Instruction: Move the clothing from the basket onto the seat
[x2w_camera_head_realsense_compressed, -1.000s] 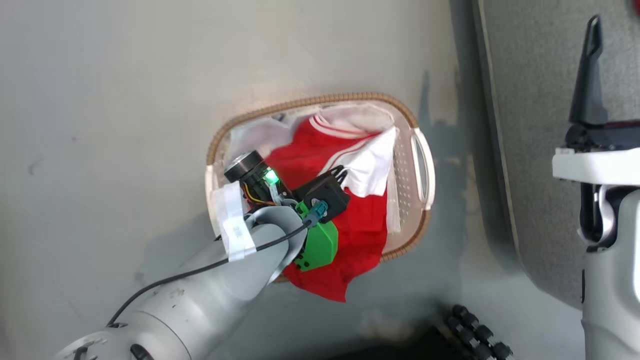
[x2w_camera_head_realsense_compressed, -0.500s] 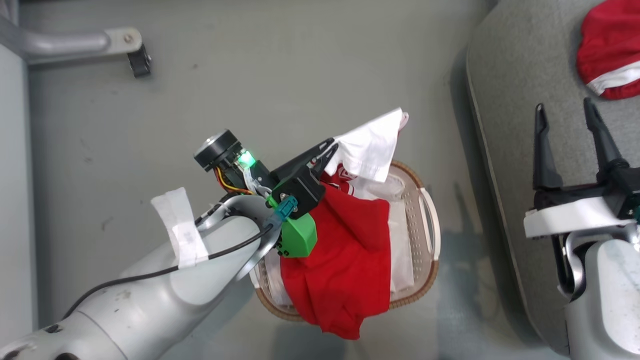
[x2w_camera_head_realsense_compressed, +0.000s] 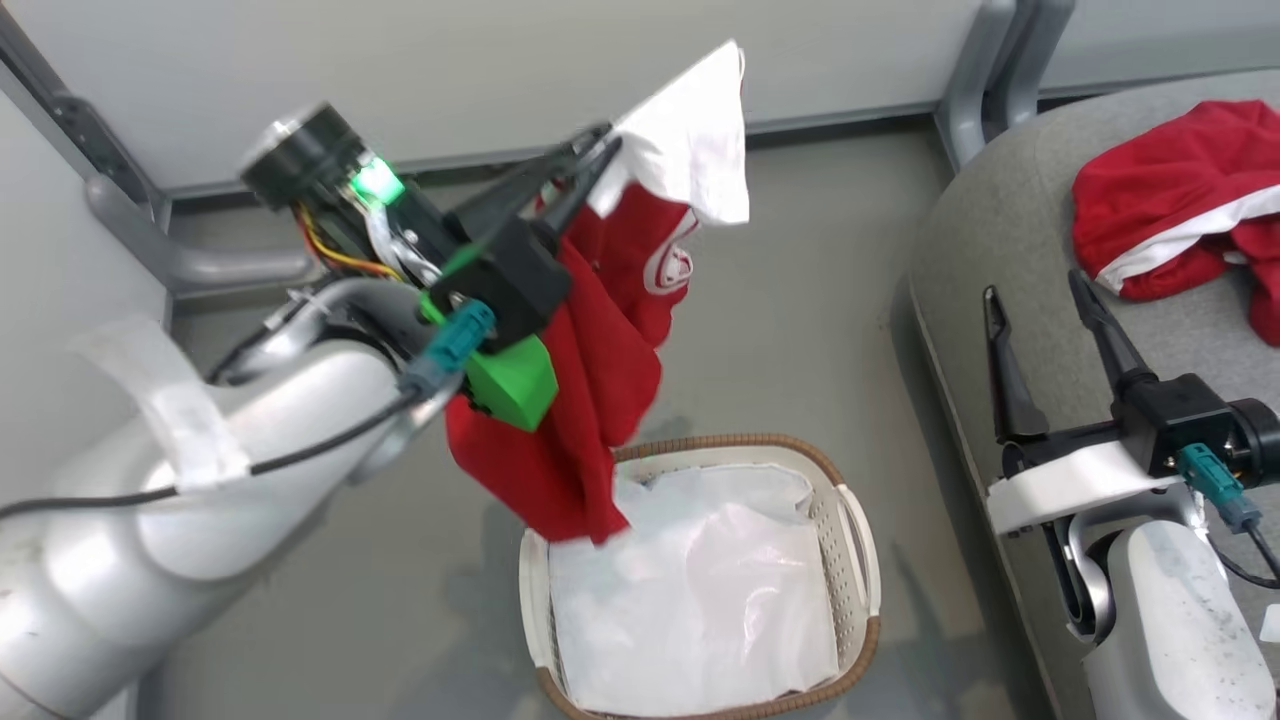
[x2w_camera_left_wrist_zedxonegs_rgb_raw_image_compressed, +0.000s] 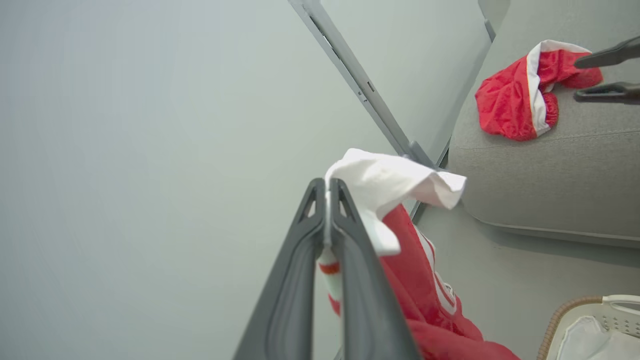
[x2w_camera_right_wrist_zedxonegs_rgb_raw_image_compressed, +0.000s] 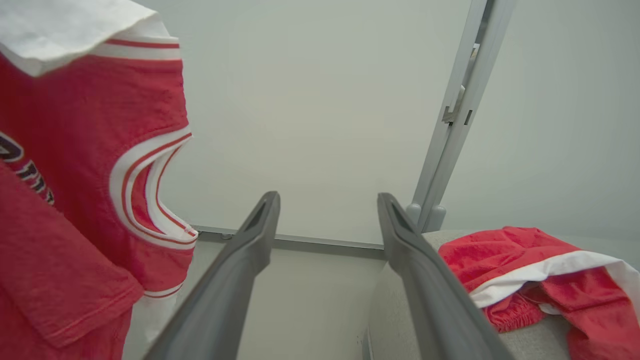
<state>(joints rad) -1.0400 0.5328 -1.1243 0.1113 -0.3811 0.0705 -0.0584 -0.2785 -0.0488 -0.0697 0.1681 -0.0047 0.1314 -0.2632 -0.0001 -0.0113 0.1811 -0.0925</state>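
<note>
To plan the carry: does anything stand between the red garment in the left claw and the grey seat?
Nothing visible between garment and seat, though the open right claw hangs over the seat's near edge.

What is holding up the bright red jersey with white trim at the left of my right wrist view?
Observer: The left tool, shut on the white panel of the bright red jersey.
Operator: Anything left in the basket?
Observer: The oval cream-white plastic basket holds a thin white liner sheet; I see no red fabric lying in it.
Operator: Is the hem clear of the basket?
Observer: Cannot tell: in the head view the jersey's lowest hem overlaps the basket's left edge, and its height above that edge is unclear.
</note>
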